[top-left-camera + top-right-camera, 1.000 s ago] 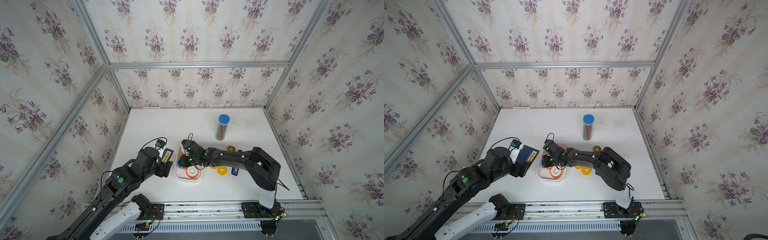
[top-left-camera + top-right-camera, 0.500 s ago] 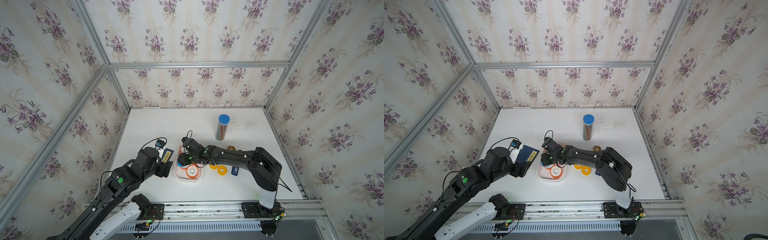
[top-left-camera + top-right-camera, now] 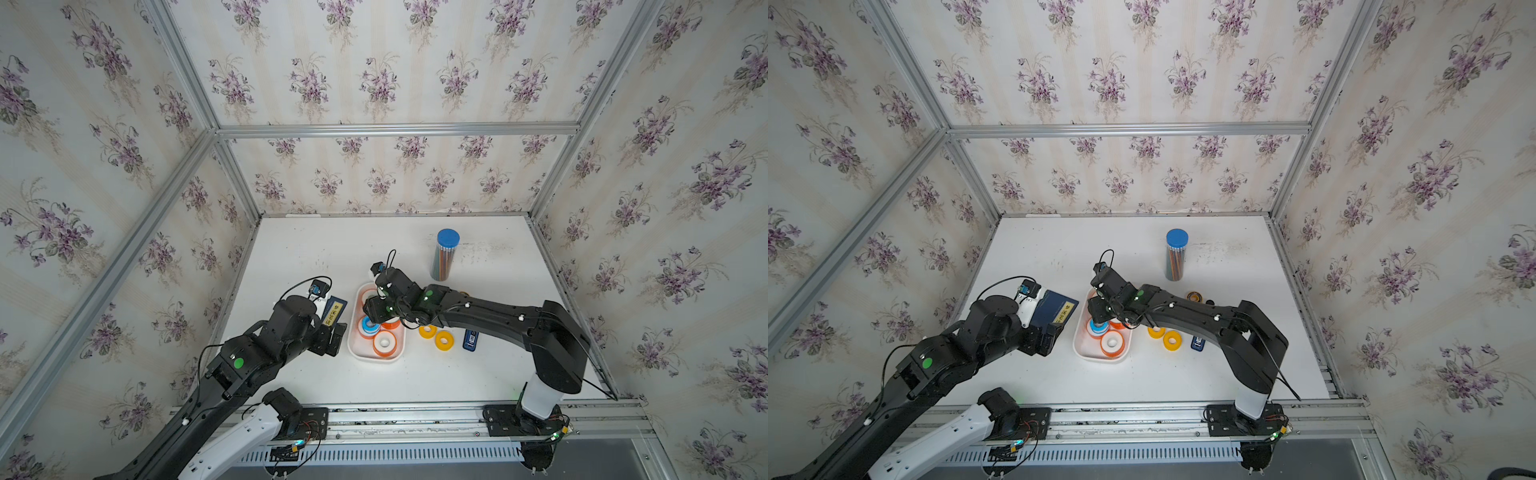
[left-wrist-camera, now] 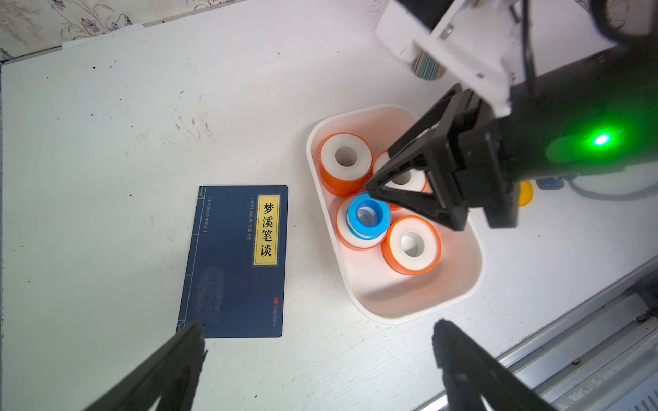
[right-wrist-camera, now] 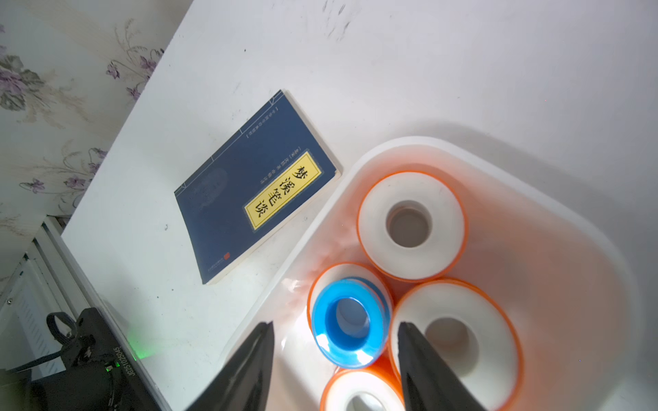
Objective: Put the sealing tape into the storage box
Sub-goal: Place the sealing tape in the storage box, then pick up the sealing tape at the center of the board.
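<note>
Right gripper (image 5: 334, 323) part-open astride blue-white roll (image 5: 322, 334), apparently clear of it; roll lies in storage box (image 4: 391, 318). Left gripper (image 4: 318, 325) spread wide, empty.

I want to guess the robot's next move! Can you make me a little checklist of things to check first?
1. Blue roll in the storage box: ok, it rests on an orange-rimmed roll.
2. Right gripper clear of the blue roll: ok, jaws open on either side, not touching it.
3. Left gripper empty: ok, open with nothing between its jaws.
4. Room in the box: ok, one end shows bare floor.
5. All tape inside: not ok, two yellow rolls and a black-yellow roll lie on the table.
</note>
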